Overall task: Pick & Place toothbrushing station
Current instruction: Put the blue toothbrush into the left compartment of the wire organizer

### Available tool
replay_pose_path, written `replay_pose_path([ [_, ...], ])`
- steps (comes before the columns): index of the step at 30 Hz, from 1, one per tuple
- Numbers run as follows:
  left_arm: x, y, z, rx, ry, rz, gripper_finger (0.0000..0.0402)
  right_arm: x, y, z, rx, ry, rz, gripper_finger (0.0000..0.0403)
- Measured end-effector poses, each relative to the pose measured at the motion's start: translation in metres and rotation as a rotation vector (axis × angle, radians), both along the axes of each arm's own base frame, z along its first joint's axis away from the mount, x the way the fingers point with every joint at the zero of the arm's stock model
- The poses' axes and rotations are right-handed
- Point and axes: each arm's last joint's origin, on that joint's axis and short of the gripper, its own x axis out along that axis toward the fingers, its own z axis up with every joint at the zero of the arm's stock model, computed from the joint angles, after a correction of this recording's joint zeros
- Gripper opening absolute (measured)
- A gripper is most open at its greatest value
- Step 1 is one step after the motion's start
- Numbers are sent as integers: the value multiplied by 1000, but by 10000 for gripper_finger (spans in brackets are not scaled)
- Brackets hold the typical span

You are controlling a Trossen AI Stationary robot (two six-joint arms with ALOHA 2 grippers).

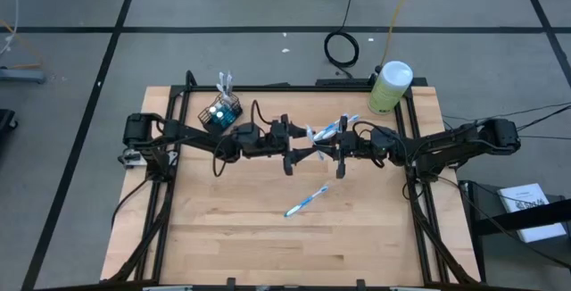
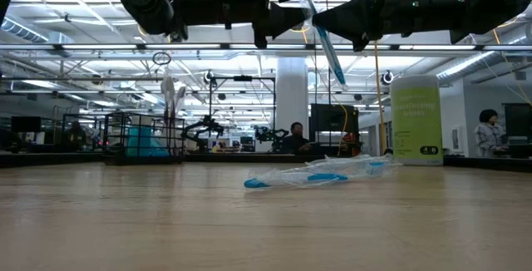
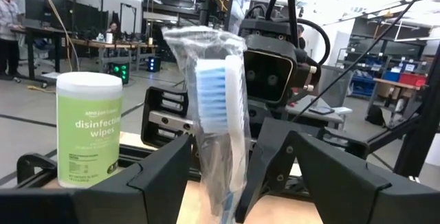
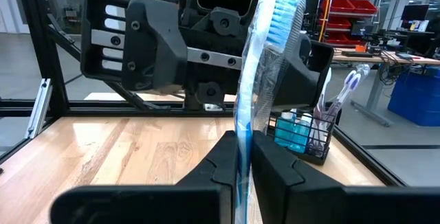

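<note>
A toothbrush in clear wrap (image 3: 218,107), with blue bristles, is held in the air at mid-table between my two grippers, which face each other. My right gripper (image 4: 240,152) is shut on it. My left gripper (image 3: 223,152) is open, one finger on either side of the brush; I cannot tell if they touch it. Another wrapped brush (image 1: 306,202) lies flat on the table nearer the front, and it also shows in the low view (image 2: 320,176). The dark wire-mesh cup (image 1: 223,112) stands at the far left and holds several brushes. My right gripper pinches the wrapped toothbrush's handle (image 4: 242,131) between its two fingers. The fingers come level from the table's right and lie across the brush. The brush is lifted clear of the table and tilted (image 2: 328,46), its bristle head standing out beyond the fingers toward my left gripper.
A pale green wipes canister with a white lid (image 1: 390,86) stands at the far right corner. No more clear-wrapped brushes (image 2: 370,168) lie on the table under the grippers. The black frame rails (image 1: 174,112) run along the table's sides. People sit in the room behind.
</note>
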Motion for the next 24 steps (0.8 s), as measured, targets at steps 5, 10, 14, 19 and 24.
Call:
replay_pose_path([
  [5, 2, 0, 1, -6, -3, -1, 231, 0, 0, 0, 0, 0, 0, 18],
  [10, 2, 0, 1, -6, -3, 0, 160, 0, 0, 0, 0, 0, 0, 18],
  [14, 2, 1, 1, -7, -4, 2, 112, 0, 0, 0, 0, 0, 0, 18],
  [19, 2, 1, 1, -7, -3, 2, 71, 0, 0, 0, 0, 0, 0, 18],
  [24, 2, 1, 1, 0, -3, 2, 20, 0, 0, 0, 0, 0, -1, 22],
])
